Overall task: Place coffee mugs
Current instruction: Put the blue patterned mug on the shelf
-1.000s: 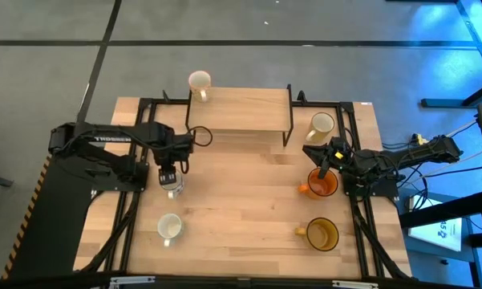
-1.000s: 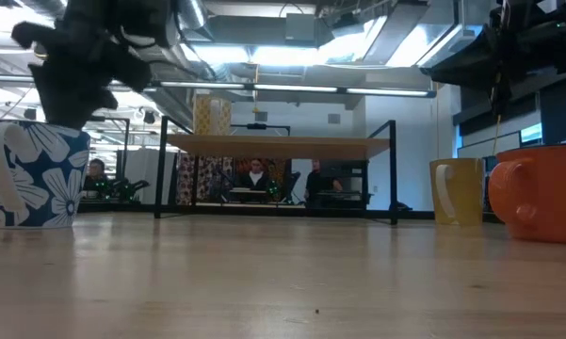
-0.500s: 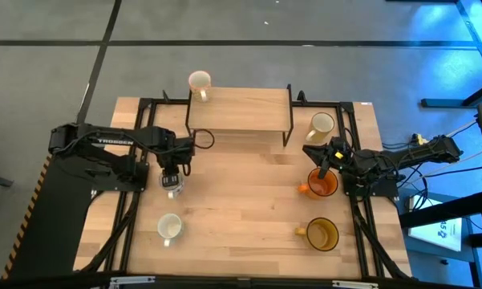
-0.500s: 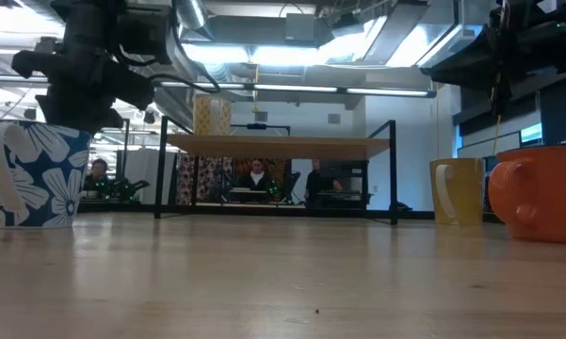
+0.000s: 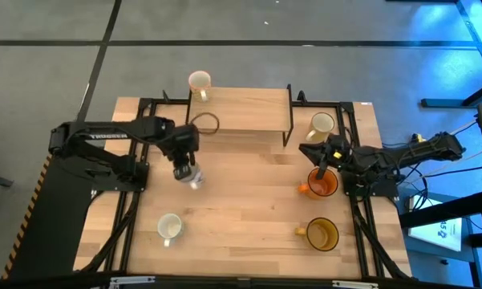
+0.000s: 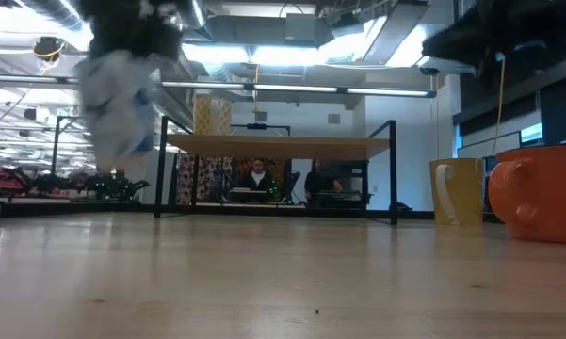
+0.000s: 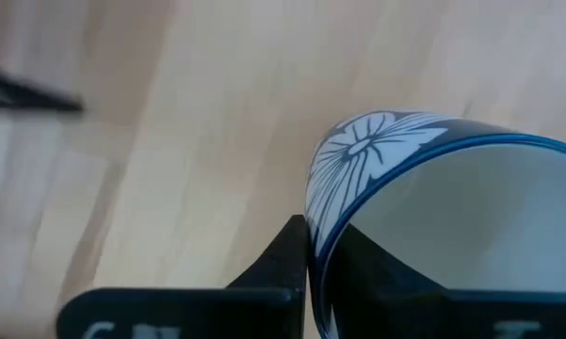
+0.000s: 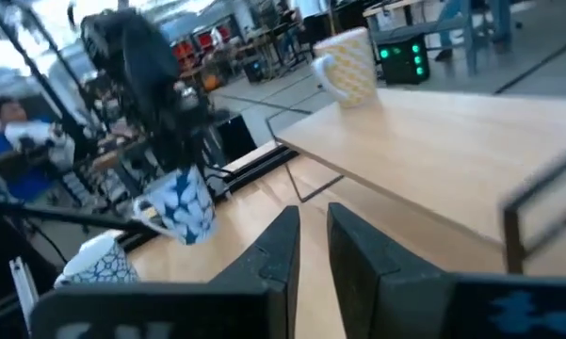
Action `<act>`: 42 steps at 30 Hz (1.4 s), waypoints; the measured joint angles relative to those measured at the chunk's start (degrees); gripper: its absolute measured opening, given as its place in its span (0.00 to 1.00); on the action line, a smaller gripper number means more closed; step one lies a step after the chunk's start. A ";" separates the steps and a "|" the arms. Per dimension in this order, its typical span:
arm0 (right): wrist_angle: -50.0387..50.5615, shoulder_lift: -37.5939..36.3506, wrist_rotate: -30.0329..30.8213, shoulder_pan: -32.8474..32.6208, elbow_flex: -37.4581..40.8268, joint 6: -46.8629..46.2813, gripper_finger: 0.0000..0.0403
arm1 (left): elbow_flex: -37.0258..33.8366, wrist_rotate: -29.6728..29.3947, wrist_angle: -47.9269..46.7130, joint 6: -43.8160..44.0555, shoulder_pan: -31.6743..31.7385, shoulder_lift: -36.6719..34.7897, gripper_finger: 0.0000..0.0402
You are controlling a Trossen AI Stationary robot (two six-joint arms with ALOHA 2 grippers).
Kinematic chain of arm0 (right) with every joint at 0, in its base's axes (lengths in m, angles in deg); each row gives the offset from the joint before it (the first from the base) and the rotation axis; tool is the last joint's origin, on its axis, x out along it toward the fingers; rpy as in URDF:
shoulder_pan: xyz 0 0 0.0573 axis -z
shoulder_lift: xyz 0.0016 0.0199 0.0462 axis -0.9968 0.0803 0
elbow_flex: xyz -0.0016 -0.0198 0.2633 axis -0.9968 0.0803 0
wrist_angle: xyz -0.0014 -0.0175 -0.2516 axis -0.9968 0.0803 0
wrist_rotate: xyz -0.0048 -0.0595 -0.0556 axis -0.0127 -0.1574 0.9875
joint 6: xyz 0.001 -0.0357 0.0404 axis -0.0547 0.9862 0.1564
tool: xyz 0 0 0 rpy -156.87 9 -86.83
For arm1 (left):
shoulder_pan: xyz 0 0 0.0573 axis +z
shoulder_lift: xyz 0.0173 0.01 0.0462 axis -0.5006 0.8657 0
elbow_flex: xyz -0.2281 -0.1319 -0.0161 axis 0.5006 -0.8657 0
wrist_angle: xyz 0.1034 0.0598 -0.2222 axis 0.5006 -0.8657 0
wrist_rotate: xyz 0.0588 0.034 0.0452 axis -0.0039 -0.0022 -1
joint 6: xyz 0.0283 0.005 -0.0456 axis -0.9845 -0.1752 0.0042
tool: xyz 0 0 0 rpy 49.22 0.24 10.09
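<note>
The blue-flowered mug (image 5: 192, 176) is gripped at its rim by the left gripper (image 5: 186, 170) and held clear of the table (image 5: 249, 201), left of centre; the right gripper (image 5: 321, 160), fingers nearly closed and empty, is moving over the orange mug (image 5: 322, 184).

Left gripper (image 5: 186, 168) clamped, raised, right gripper (image 5: 327, 154) moving

I see a white mug (image 7: 424, 217) with blue flower print, blue rim; orange mug (image 5: 322, 183); amber-yellow mug (image 5: 322, 234); cream mugs (image 5: 199, 81) patterned; light wood table (image 5: 249, 201); black arms
</note>
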 joint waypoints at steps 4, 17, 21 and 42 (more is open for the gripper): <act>1.80 8.74 -0.11 0.00 -7.87 6.94 0.12 | 7.76 -1.43 0.42 5.22 1.21 -0.09 0.04; 5.51 36.98 2.05 0.01 -35.80 27.57 0.12 | 17.90 -6.48 2.76 13.11 4.44 -0.04 0.04; 5.44 43.82 3.93 1.03 -43.13 28.97 0.14 | 17.99 -6.71 4.96 12.43 5.15 -0.04 0.04; 14.02 70.15 8.04 1.10 -67.60 28.69 0.44 | 17.99 -7.94 5.97 6.44 6.61 -0.04 0.04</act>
